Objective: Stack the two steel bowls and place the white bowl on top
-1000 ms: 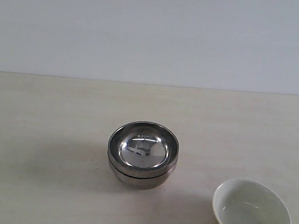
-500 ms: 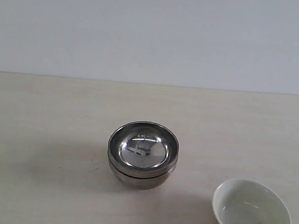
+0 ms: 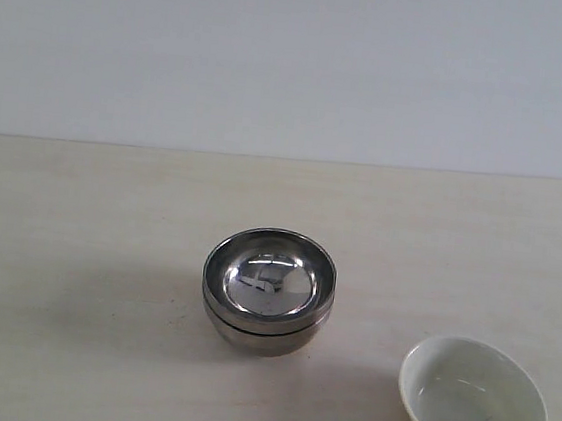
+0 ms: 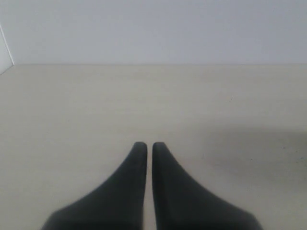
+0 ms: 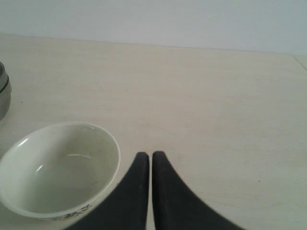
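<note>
- left gripper (image 4: 149, 143): fingers pressed together, nothing held, low over the table (image 4: 72, 105).
- steel bowls (image 3: 268, 290): nested one inside the other, upright, mid-table.
- white bowl (image 3: 473, 400): upright on the table, near-right of the stack, apart from it.
- right gripper (image 5: 151, 154): fingers pressed together, nothing held, above the table, away from the white bowl.

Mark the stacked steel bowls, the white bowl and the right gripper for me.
stacked steel bowls (image 3: 269, 280), exterior view, inside of the upper bowl.
white bowl (image 3: 472, 410), exterior view, inner floor.
right gripper (image 5: 150, 155), right wrist view, midway between its shut fingertips.
</note>
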Controlling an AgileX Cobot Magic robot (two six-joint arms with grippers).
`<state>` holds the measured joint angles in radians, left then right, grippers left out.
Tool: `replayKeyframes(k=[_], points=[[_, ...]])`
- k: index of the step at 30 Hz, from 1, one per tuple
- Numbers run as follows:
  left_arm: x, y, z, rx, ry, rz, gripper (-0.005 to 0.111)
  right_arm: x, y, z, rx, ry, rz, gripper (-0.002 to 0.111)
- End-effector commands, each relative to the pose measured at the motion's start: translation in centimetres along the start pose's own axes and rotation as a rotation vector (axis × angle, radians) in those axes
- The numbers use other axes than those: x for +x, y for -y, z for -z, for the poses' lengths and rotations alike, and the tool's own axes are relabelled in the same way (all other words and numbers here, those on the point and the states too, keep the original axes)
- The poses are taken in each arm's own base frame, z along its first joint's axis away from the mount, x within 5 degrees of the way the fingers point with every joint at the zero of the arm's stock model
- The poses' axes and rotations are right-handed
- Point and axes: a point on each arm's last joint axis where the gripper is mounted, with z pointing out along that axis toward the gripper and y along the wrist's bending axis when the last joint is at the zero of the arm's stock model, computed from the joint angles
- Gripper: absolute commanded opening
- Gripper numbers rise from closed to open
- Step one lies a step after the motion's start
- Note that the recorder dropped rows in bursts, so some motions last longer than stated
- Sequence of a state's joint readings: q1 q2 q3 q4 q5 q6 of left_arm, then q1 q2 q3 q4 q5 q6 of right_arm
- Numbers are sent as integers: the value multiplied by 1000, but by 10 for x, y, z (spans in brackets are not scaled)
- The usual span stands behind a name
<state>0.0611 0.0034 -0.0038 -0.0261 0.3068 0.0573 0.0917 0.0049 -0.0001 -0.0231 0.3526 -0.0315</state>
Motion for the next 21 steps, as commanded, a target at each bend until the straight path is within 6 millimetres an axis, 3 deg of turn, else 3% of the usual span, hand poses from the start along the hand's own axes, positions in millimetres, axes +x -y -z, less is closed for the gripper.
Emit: replayKeyframes(k=[1, 8, 18, 21], points=[[1, 0, 0, 0, 0, 7, 4, -1, 1, 0, 8, 16, 15, 0], [1, 0, 0, 0, 0, 7, 4, -19, 1, 2, 20, 215, 75, 0], [1, 0, 0, 0, 0, 7, 4, -75, 9, 41, -46, 993, -315, 0], [1, 0, 0, 0, 0, 7, 4, -95, 6, 54, -161, 1020, -395, 0]])
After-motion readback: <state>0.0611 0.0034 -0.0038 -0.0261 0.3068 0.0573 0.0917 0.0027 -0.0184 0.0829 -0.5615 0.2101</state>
